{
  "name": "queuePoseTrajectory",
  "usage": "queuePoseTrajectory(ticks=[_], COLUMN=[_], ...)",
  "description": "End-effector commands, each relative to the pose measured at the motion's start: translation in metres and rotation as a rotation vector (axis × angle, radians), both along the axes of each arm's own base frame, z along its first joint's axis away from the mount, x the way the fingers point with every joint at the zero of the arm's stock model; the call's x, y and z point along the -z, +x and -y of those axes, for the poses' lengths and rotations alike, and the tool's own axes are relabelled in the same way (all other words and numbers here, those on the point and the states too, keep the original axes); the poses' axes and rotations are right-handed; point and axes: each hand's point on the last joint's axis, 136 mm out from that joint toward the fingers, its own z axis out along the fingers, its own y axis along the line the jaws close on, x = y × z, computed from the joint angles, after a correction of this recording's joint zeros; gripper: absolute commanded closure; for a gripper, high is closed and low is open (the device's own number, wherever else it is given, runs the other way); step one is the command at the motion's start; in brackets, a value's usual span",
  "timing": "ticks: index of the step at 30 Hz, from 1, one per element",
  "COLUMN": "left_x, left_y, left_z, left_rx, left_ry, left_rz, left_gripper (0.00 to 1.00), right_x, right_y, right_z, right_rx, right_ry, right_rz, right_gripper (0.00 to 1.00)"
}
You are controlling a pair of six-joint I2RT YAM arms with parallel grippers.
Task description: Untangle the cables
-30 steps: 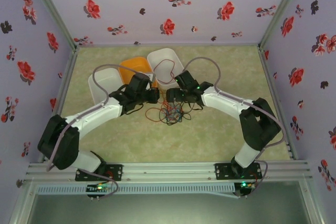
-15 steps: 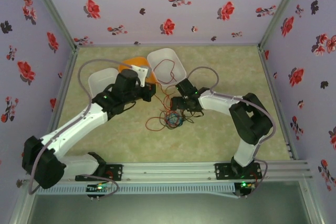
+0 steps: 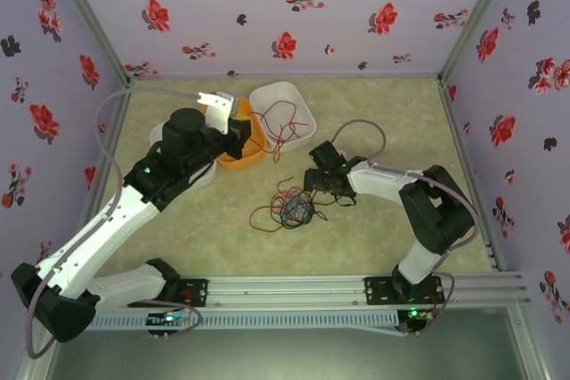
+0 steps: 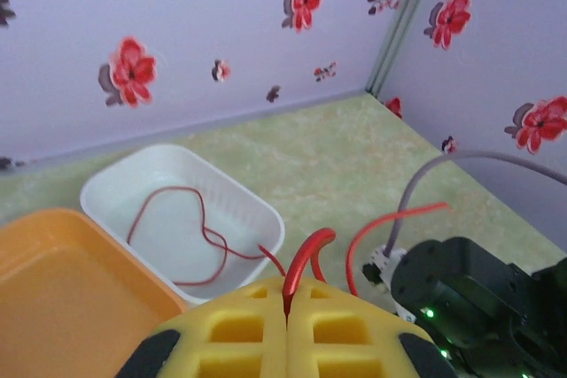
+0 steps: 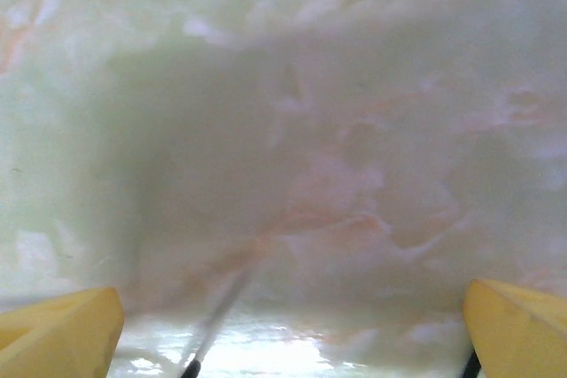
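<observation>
- Top view: the left gripper (image 3: 242, 131) is hanging raised over the seam between the orange bin (image 3: 236, 156) and the white bin (image 3: 303, 104). A red cable (image 3: 283, 120) is trailing from it into the white bin, probably so the freed strand lands apart from the rest.
- The tangled cables (image 3: 289, 209) are lying mid-table, well apart from the bins. The right gripper (image 3: 316, 189) is pointing down just beside their right edge, likely placed there to pin or pick at the knot.
- Left wrist view: the left gripper (image 4: 286, 307) is pinching the red cable (image 4: 304, 254), its fingers pressed together with the strand arching out of them. The strand's far part is looping across the floor of the white bin (image 4: 266, 219), and the orange bin (image 4: 62, 281) is sitting touching it on the left.
- Right wrist view: the right gripper (image 5: 288, 325) is spread wide, gripping nothing, low over the table (image 5: 292, 130). A thin blurred strand is crossing between the fingers; which cable, I cannot tell.
</observation>
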Motion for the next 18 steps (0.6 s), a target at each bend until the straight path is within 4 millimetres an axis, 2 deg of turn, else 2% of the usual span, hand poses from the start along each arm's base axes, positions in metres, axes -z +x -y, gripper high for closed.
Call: queuePoseTrajectory(ticks=[1, 5, 14, 18], left_x=[-0.029, -0.029, -0.022, -0.019], left_y=[0.007, 0.015, 0.035, 0.062], left_z=[0.001, 0.008, 0.024, 0.023], left_rx=[-0.011, -0.008, -0.003, -0.058], left_ry=[0.015, 0.029, 0.053, 0.035], left_rz=[0.111, 0.107, 0.099, 0.077], left_gripper=[1.00, 1.00, 1.00, 1.00], right_x=[-0.013, -0.041, -0.140, -0.175], right_y=[-0.001, 0.004, 0.014, 0.019], right_z=[0.020, 0.018, 0.017, 0.032], right_rx=[0.050, 0.037, -0.015, 0.043], right_ry=[-0.049, -0.005, 0.112, 0.115], right_rz=[0.037, 0.123, 0.412, 0.545], right_gripper=[0.01, 0.01, 0.01, 0.01])
